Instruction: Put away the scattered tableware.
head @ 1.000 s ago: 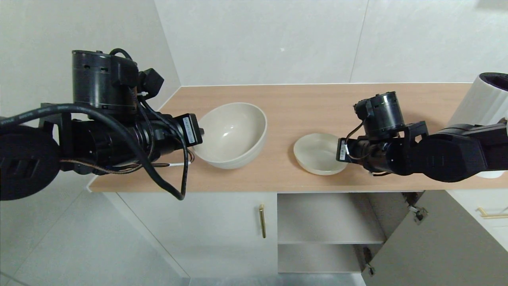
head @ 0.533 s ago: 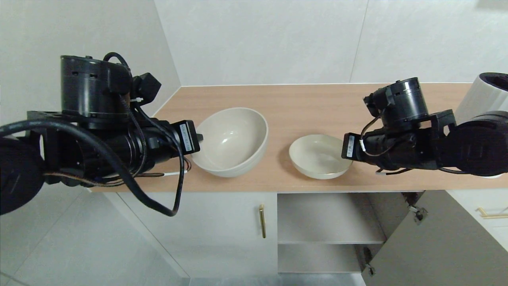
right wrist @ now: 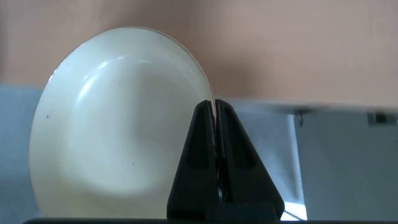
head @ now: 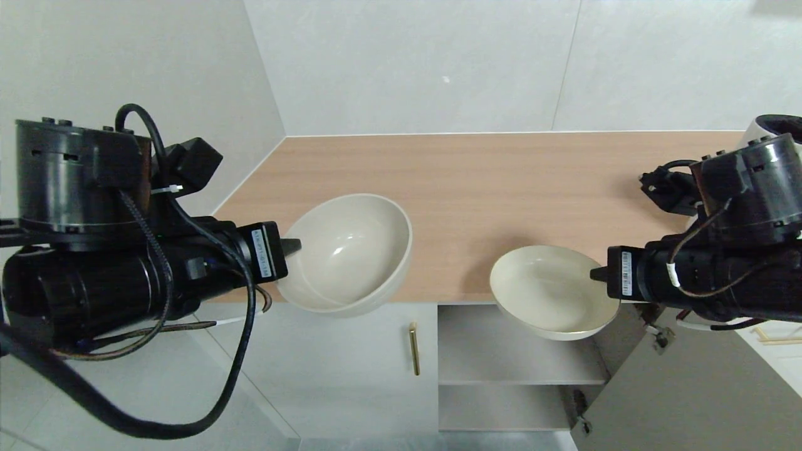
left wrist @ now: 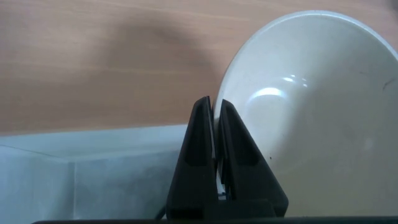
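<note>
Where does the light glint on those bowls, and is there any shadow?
Head view: a small glint inside the large bowl, a soft shadow on the counter beside the small bowl. Left wrist view: two glints inside the large bowl.

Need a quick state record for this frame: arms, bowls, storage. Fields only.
left gripper: jaws shut on large bowl rim
right gripper: jaws shut on small bowl rim
bowls: both tilted, at the countertop front edge
cabinet: below the countertop, door open, shelves visible
likely next: bowls onto a shelf (guess)
</note>
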